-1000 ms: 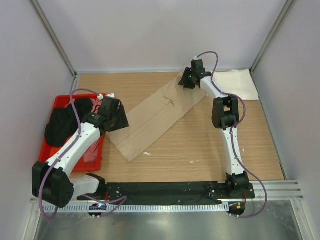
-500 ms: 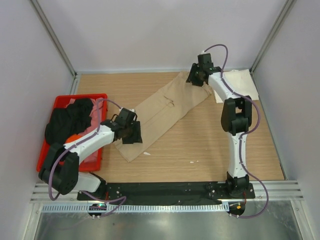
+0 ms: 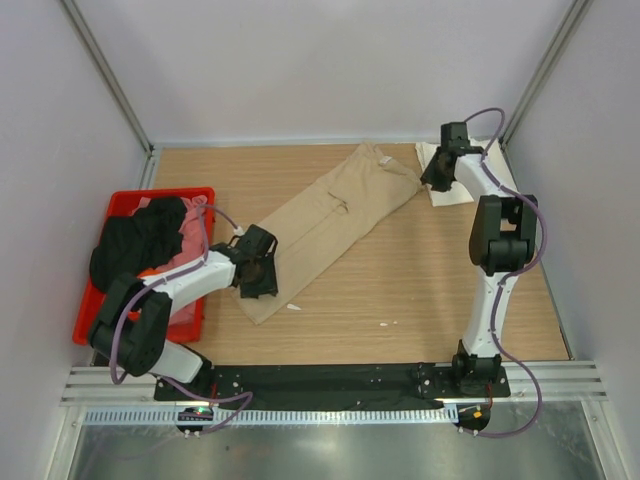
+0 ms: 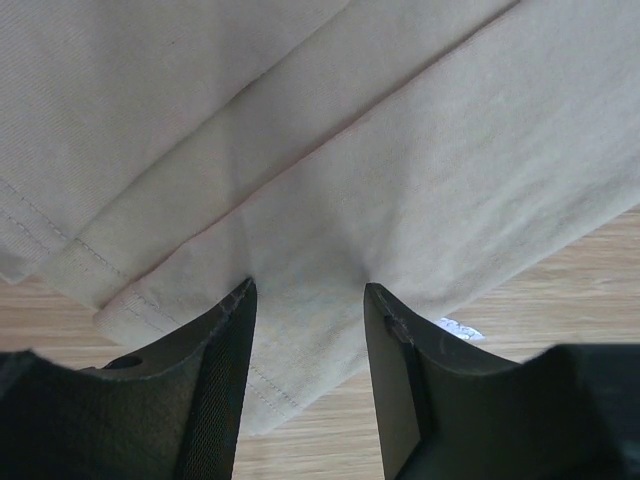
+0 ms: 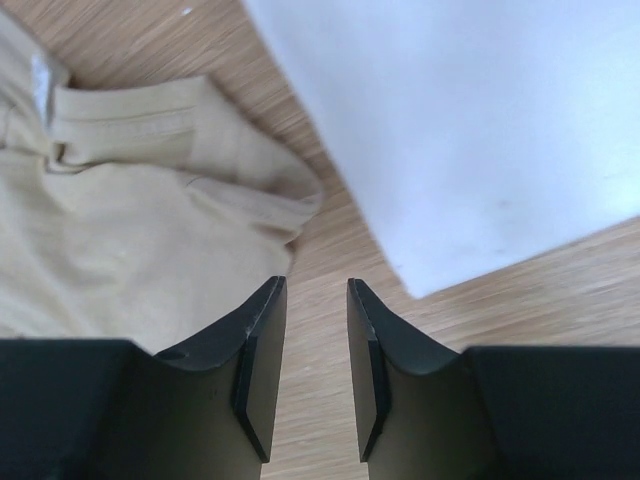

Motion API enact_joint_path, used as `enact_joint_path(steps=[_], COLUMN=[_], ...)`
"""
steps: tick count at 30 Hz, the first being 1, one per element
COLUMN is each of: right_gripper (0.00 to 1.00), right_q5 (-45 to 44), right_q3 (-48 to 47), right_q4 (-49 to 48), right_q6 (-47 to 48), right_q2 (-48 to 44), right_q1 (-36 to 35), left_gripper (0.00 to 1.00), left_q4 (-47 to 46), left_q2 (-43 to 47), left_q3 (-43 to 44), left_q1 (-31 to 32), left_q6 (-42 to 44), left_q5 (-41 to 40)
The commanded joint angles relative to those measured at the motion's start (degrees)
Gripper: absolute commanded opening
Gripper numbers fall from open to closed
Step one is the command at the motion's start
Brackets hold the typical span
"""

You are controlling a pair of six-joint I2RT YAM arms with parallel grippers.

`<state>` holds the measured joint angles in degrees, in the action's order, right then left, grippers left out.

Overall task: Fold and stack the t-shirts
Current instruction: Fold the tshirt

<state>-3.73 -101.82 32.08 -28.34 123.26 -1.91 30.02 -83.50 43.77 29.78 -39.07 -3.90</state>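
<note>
Tan t-shirt (image 3: 330, 220): right claw (image 5: 313, 290) moved off, barely parted; left claw (image 4: 307, 290) wide at hem.

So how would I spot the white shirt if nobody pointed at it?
Start at the wooden table and look to its far right corner, away from the red bin on the left. The white shirt lies flat there, a neat rectangle. Its neighbour, the tan shirt, is darker and stretches long and slantwise across the middle.

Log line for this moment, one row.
left gripper: open over near hem of tan t-shirt | right gripper: open over table beside cream t-shirt
</note>
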Motion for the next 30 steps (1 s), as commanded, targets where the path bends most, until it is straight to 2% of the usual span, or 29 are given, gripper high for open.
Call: enact_joint_path(steps=[1, 5, 19, 21, 24, 25, 28, 30], right_gripper=[0.36, 0.38, 0.34, 0.3, 0.17, 0.09, 0.02, 0.01], right_q5=[1.9, 5.6, 4.0, 1.0, -0.4, -0.8, -2.8, -3.6], right_q3=[0.6, 0.7, 4.4, 4.2, 2.7, 1.7, -0.6, -1.8], right_q4=[-3.2, -4.5, -6.8, -6.7, -6.1, -5.8, -4.7, -4.1], right_q6=[-0.6, -0.8, -3.4, -2.9, -1.6, -0.9, 0.4, 1.6], right_q2=[-0.5, 1.0, 3.4, 3.7, 4.8, 5.1, 6.7, 8.0], right_q1=[1.1, 1.1, 1.1, 1.2, 1.0, 1.1, 1.1, 1.2], left_gripper=[0.49, 0.5, 0.5, 0.5, 0.5, 0.5, 0.5, 0.5], left_q4=[4.2, 6.4, 8.3, 8.4, 8.7, 8.9, 10.0, 10.4], left_q2=[1.1, 1.8, 2.3, 2.0, 1.6, 1.5, 1.2, 1.2], left_q3=[-1.7, -2.0, -1.8, -1.8, -1.7, -1.6, -0.8, -0.2], left_q1=[0.4, 0.4, 0.5, 0.5, 0.5, 0.5, 0.5, 0.5], left_q6=[-2.1, -2.6, -3.2, -3.2, -3.4, -3.5, -3.4, -3.4], left_q5=[-5.1, -6.8, -8.2, -8.3, -8.7, -8.9, -9.7, -9.7])
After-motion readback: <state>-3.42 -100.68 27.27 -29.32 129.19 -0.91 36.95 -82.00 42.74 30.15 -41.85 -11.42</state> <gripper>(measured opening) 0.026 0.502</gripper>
